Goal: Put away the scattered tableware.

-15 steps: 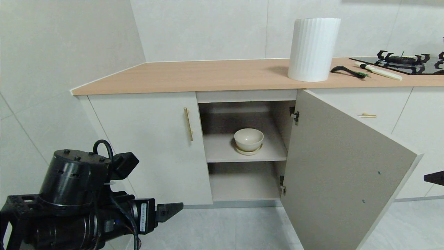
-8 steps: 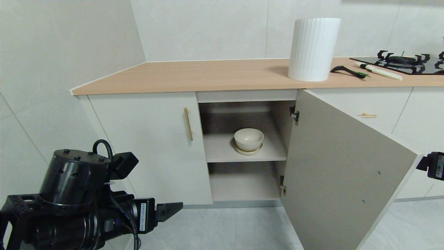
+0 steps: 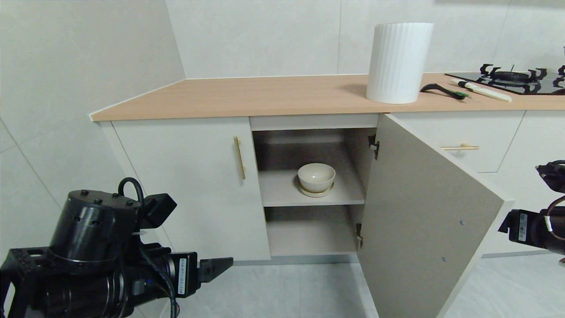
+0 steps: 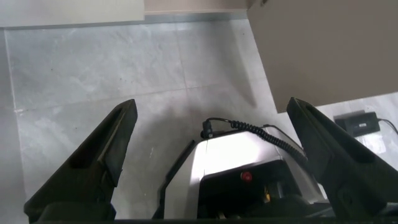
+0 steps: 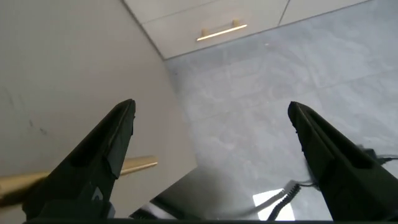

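Observation:
A cream bowl (image 3: 316, 176) sits on a saucer (image 3: 316, 191) on the middle shelf of the open cabinet. The cabinet door (image 3: 423, 216) stands partly open, swung out to the right. My right arm (image 3: 532, 227) is just beyond the door's free edge. Its gripper (image 5: 211, 106) is open beside the door's outer face (image 5: 68, 74), close to the door's gold handle (image 5: 134, 167). My left gripper (image 3: 218, 266) hangs low at the front left over the floor, open (image 4: 211, 106) and holding nothing.
On the wooden counter (image 3: 247, 95) stand a tall white ribbed cylinder (image 3: 398, 62), a black tool (image 3: 442, 90) and a white-handled utensil (image 3: 484, 92). A gas hob (image 3: 514, 79) lies far right. The left cabinet door (image 3: 190, 185) is closed. Grey tiled floor (image 3: 287, 287) lies below.
My right arm has come in from the right edge to the door's outer side. The door has swung a little toward the cabinet. The left arm has stayed put.

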